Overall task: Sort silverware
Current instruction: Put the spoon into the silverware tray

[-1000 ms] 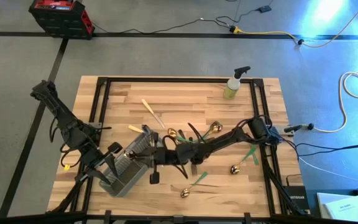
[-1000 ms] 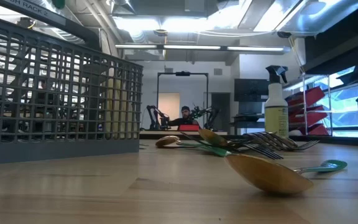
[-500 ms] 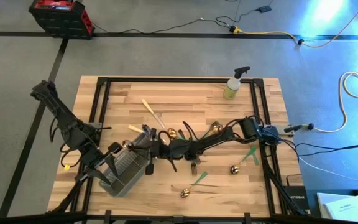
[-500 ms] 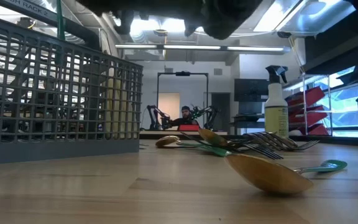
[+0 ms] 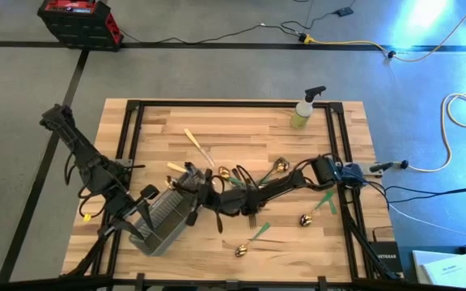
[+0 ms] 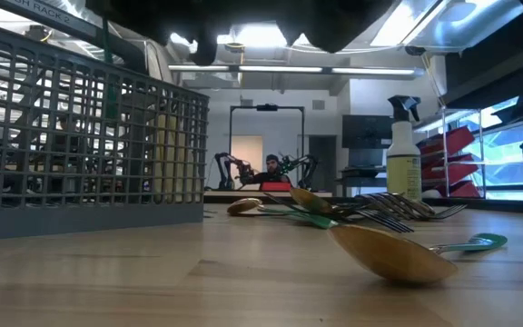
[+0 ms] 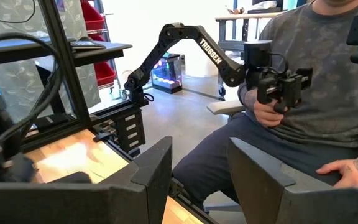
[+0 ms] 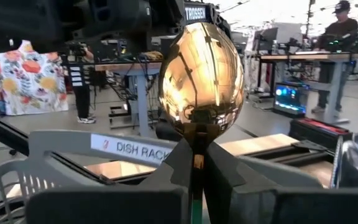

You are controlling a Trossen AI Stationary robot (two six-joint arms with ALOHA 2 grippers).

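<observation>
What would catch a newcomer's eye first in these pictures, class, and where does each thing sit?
A shiny gold spoon bowl fills the right wrist view, pinched at its neck by the shut right gripper just above the grey wire-mesh caddy at the table's front left. To the caddy's right, forks and gold-headed spoons lie scattered on the wooden table. A yellow-green spray bottle stands at the far edge.

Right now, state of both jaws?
Left gripper: open, holding nothing, beside the caddy.
Right gripper: shut on a gold spoon, above the caddy.
</observation>
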